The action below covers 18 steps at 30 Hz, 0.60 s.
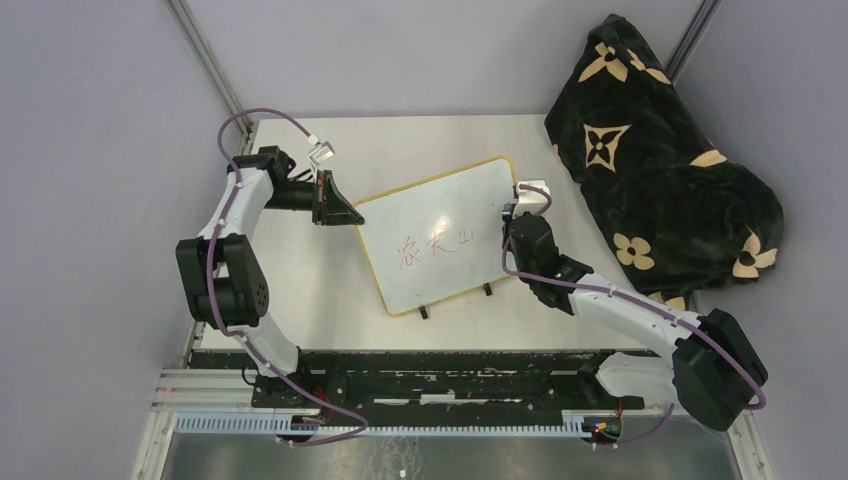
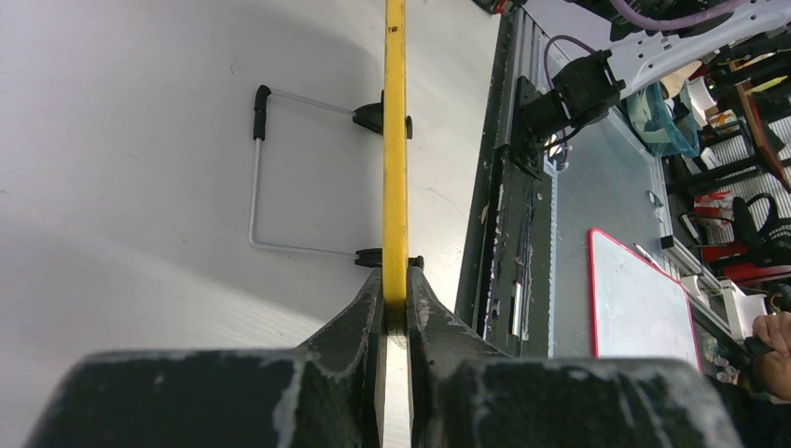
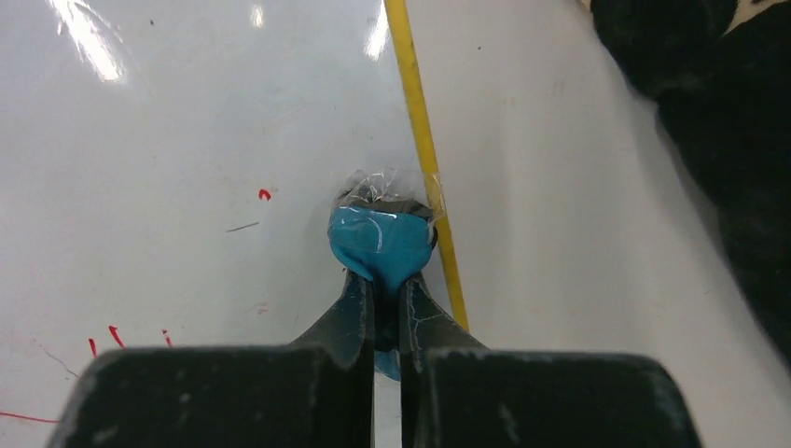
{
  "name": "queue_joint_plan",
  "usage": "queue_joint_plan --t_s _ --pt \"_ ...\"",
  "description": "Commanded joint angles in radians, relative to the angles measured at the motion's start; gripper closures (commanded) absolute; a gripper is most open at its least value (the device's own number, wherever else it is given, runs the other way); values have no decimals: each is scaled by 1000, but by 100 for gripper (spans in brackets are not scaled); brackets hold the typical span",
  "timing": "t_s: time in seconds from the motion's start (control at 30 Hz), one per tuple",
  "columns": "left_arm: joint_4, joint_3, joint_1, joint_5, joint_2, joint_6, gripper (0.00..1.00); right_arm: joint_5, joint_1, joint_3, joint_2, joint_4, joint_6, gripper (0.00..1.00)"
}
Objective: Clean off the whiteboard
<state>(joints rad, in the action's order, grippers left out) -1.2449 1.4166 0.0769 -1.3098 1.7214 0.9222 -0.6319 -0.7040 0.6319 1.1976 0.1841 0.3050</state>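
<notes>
Counter (image 1: 420,140): white. A black cloth (image 1: 660,170) with a tan flower print is heaped at the far right corner.

Whiteboard (image 1: 440,200) sits mid-counter, skewed, with its yellow frame (image 2: 395,140) seen edge-on from the left wrist. It is tipped up, not lying flat.

Left gripper (image 2: 395,289) is clamped tight on the frame at the board's left edge, near the far left corner (image 1: 352,213).

Right gripper (image 3: 387,280) is closed on a blue eraser (image 3: 382,238) wrapped in clear film. The eraser is pressed to the board just inside the right frame, about halfway along that edge (image 1: 510,215).

Wire stand (image 2: 256,177) shows on the back of the board from the left wrist view, with a black tip at its corner.

Red writing (image 1: 435,245) runs across the middle of the board, left of the eraser. A few red strokes (image 3: 107,336) are close to it.

Two black feet (image 1: 424,312) are on the near edge.
</notes>
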Motion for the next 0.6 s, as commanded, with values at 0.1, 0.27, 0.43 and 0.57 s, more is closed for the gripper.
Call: queue_joint_plan --t_s 0.1,0.27,0.43,0.57 --pt "2 15 -8 66 22 87 97 45 8 92 9 -21 -33 99" --pt "-4 10 -9 64 21 96 97 140 5 54 20 17 10 99" --pt "-10 10 -8 69 15 102 97 179 3 7 17 41 40 99" --pt "-10 11 -8 67 17 100 97 199 -33 -19 3 50 57 99"
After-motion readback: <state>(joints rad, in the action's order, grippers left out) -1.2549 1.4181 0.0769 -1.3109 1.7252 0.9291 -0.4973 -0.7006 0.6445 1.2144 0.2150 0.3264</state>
